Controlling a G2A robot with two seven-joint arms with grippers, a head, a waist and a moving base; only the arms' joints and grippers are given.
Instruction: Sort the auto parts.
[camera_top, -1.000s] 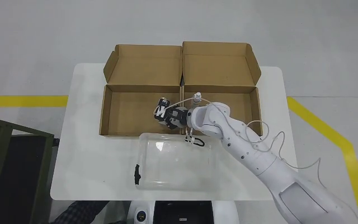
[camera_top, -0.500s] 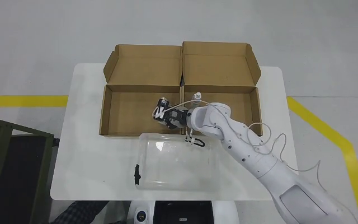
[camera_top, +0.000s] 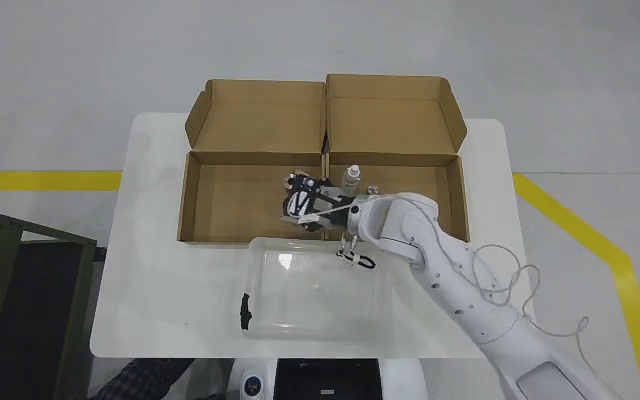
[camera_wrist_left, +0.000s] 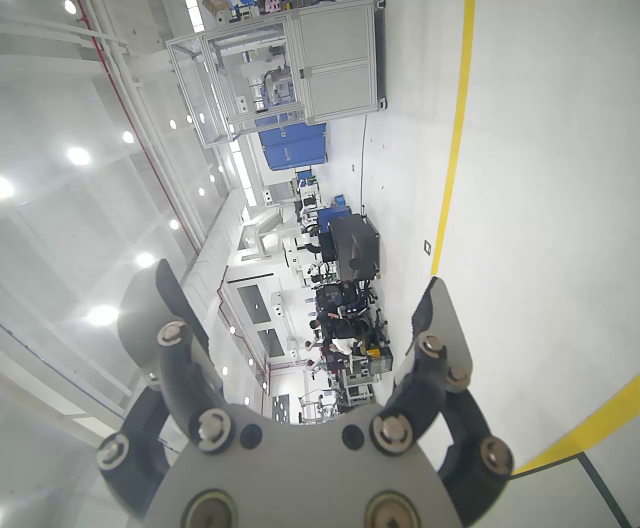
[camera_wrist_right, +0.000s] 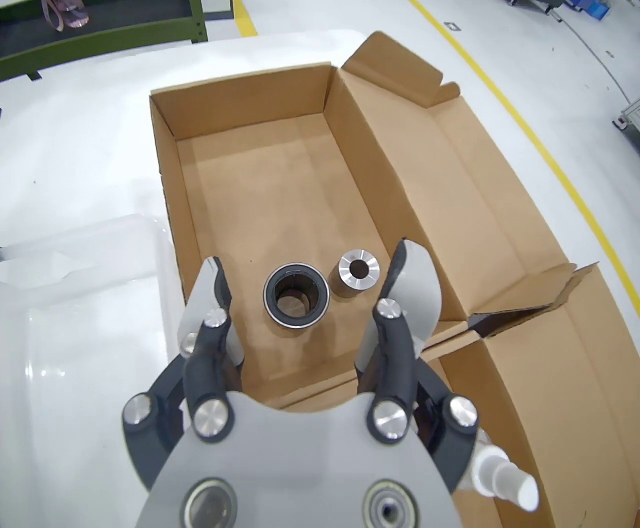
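The right gripper (camera_wrist_right: 311, 262) hangs with fingers apart over the dark ring (camera_wrist_right: 296, 302) in the cardboard box (camera_wrist_right: 167, 165) — lowered carelessly, one finger may knock the metal sleeve (camera_wrist_right: 357, 274) beside it.

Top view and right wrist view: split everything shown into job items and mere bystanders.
Job: right gripper, open over the left cardboard box; black ring and silver bushing inside it; right cardboard box holding a white bottle; clear bin.
Bystanders: white table; green rack; yellow floor line.
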